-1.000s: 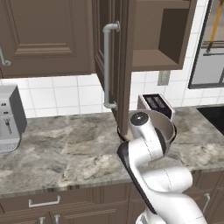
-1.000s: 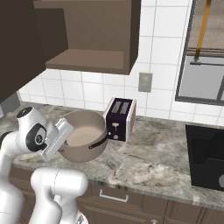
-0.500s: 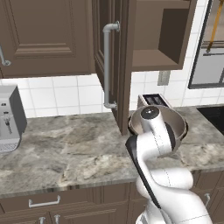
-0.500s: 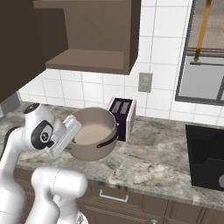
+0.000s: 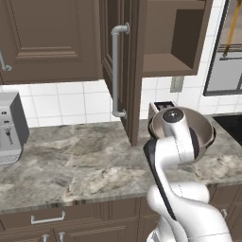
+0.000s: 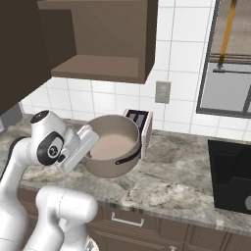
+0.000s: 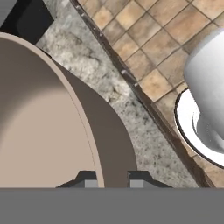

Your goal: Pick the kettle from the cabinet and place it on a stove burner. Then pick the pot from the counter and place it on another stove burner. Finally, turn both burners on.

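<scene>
My gripper (image 6: 89, 143) is shut on the left rim of the beige-tan pot (image 6: 115, 147), which hangs tilted above the marble counter (image 6: 171, 171), in front of the toaster. In the hand view the pot wall (image 7: 43, 122) runs between the two fingertips (image 7: 87, 177), one inside and one outside the rim. From the left base the pot (image 5: 204, 130) peeks out behind my arm. The black glass stove (image 6: 230, 181) lies to the right, its corner (image 5: 234, 124) at the frame edge. The wall cabinet (image 5: 165, 42) stands open and empty. The kettle is out of view.
A toaster (image 6: 139, 122) stands against the tiled wall just behind the pot. The open cabinet door (image 5: 132, 71) with its silver bar handle (image 5: 115, 71) juts out over the counter. A grey coffee machine (image 5: 9, 127) sits at the far left.
The pot, held in the gripper, has risen off the counter and swung right, toward the stove. It now covers most of the toaster.
</scene>
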